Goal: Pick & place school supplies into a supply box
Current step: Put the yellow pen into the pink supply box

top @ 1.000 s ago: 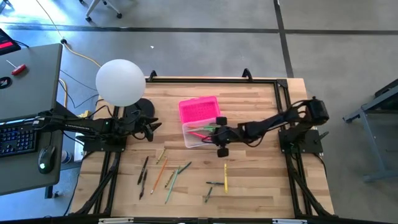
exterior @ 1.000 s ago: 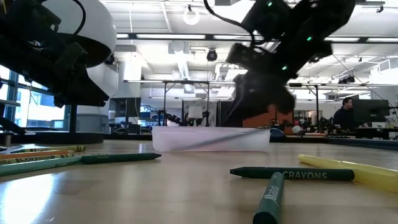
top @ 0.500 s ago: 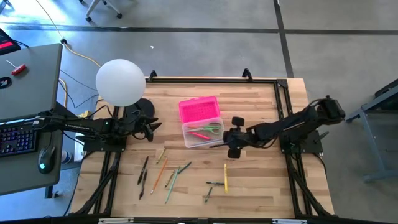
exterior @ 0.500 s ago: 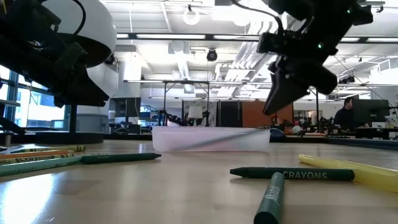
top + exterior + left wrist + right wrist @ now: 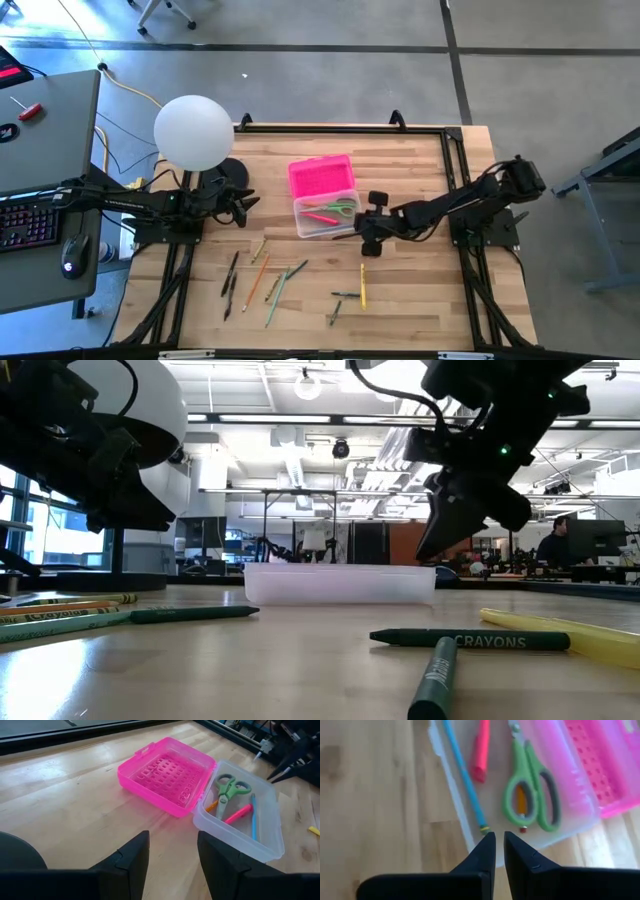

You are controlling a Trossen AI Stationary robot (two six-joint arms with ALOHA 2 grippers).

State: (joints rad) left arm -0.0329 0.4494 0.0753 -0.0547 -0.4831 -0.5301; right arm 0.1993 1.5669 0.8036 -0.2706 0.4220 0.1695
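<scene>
Right gripper (image 5: 366, 224) hangs just beside the open box, above the table and clear of it, fingers drawn nearly together with only a thin slit between them and nothing held; the right wrist view shows the bare tips over the box's near wall. Left gripper (image 5: 170, 857) waits at the table's left edge, fingers part open, empty, pointed toward the box. Table (image 5: 420, 300): wood planks, bare grain that should not let thin sticks slide far. Box (image 5: 325, 217): clear plastic tub, its pink lid (image 5: 320, 177) swung fully back and lying flat behind it. It looks light and thin-walled, so a nudge from a finger would likely shift it; better not to lean on the rim. Inside already: green-handled scissors (image 5: 532, 790), a blue pencil (image 5: 465, 775), a pink marker (image 5: 481, 747), and an orange piece partly under the scissors. Left on the table: a loose cluster of pencils and crayons (image 5: 270, 280) in front of the box toward the left, and a yellow pencil (image 5: 362, 285) with two short dark green crayons (image 5: 340, 300) nearer the right arm. Judgement: all of these are light, stiff, round and apt to roll; crayons may snap or slip if pinched hard. Best hold is mid-length, fingers across the shaft, straight down, one item at a time.
</scene>
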